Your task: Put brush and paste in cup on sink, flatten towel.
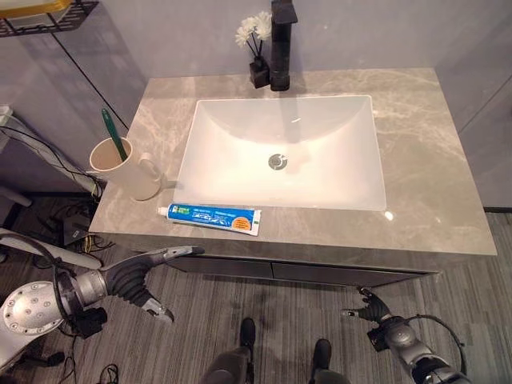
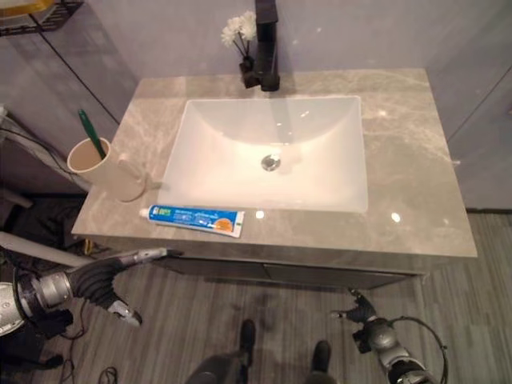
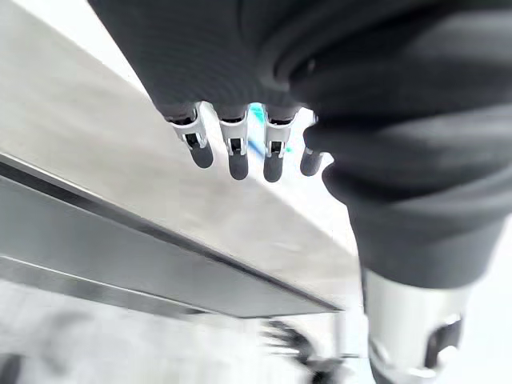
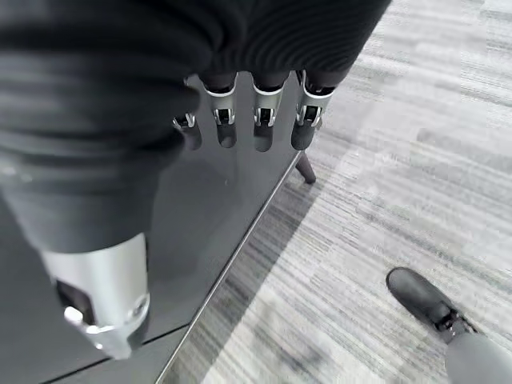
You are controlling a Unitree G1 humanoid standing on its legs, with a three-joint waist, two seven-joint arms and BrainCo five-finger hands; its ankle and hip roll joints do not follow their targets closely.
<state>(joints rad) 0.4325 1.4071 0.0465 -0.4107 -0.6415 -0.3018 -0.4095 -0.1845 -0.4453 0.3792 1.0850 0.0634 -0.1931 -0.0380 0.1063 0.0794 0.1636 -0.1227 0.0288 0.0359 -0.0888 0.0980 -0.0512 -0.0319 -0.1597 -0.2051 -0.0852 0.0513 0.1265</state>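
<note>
Toothpaste (image 1: 210,218) is laid flat on table (image 1: 432,192) beside cup (image 1: 120,166) holding brush (image 1: 114,134); both hands (image 1: 148,280) (image 1: 370,308) are held low, fingers (image 3: 232,148) relaxed, empty.

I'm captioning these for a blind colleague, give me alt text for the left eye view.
A toothpaste tube lies on the grey counter in front of a white sink, beside a cup holding a green toothbrush. The left hand and right hand hang in front of the counter edge, empty.

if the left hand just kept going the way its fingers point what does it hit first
Probably the front edge of the counter: the left hand sits just in front of it and slightly higher, straight fingers aimed down and inward. If it clears the edge, the toothpaste tube lies next in line. Depth is hard to judge.
</note>
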